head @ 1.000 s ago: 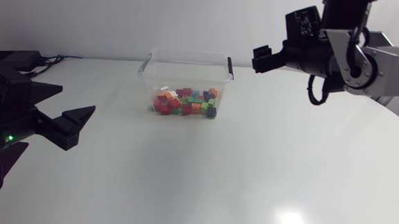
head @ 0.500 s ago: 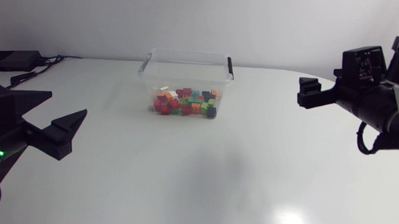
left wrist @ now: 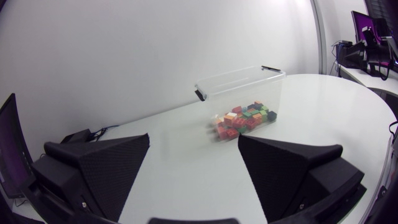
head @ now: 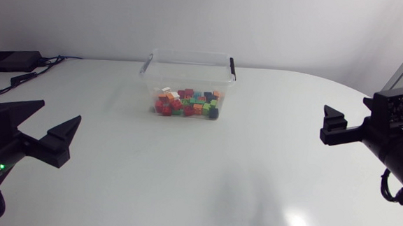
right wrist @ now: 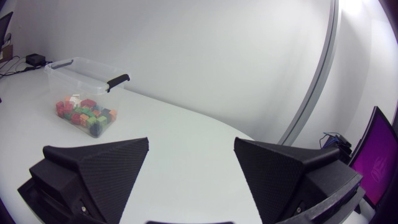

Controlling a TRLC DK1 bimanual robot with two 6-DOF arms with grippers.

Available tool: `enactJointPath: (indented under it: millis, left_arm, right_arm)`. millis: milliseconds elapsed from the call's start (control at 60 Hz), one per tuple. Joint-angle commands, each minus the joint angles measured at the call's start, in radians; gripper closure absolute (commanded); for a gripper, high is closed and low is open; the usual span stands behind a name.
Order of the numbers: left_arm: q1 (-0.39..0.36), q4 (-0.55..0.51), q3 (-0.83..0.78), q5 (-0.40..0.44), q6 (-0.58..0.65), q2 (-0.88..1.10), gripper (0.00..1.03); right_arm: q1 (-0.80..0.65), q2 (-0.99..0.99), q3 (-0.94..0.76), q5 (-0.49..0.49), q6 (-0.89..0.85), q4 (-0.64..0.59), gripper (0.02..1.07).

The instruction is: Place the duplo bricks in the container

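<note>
head view: one clear plastic box-shaped container (head: 188, 74) with two black handles stands upright on the table (head: 197, 183), its long axis running from my left side to my right, holding a heap of blocky, many-coloured duplo bricks (head: 186, 104) too jumbled to count. left wrist view: the left gripper (left wrist: 194, 137) sits well short of the container, its two textured wedge fingers (left wrist: 112, 165) spread wide. right wrist view: the right gripper (right wrist: 191, 142), well apart from the container, has both fingers wide open too.
</note>
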Motion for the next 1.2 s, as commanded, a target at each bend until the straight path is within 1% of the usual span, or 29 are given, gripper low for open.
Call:
enactJointPath:
  millis: [0,100,267,450,1183]
  left_arm:
    - [0.017,0.031,-0.030,-0.006,-0.038,-0.009,0.04]
    - [0.033,0.044,-0.041,-0.006,-0.047,-0.014,0.04]
    - [0.051,0.103,-0.072,-0.006,-0.055,-0.019,0.04]
    - [0.054,0.143,-0.098,-0.007,-0.070,-0.022,0.04]
    - [0.034,0.068,-0.270,-0.093,-0.227,-0.343,0.04]
  right_arm:
    - [-0.018,-0.049,-0.053,0.009,-0.025,0.021,0.06]
    - [-0.035,-0.110,-0.094,0.009,-0.042,0.021,0.06]
    - [-0.077,-0.196,-0.162,-0.001,-0.063,0.031,0.06]
    - [-0.083,-0.280,-0.235,-0.005,-0.070,0.034,0.06]
    - [-0.075,-0.650,-0.384,-0.092,0.202,-0.114,0.06]
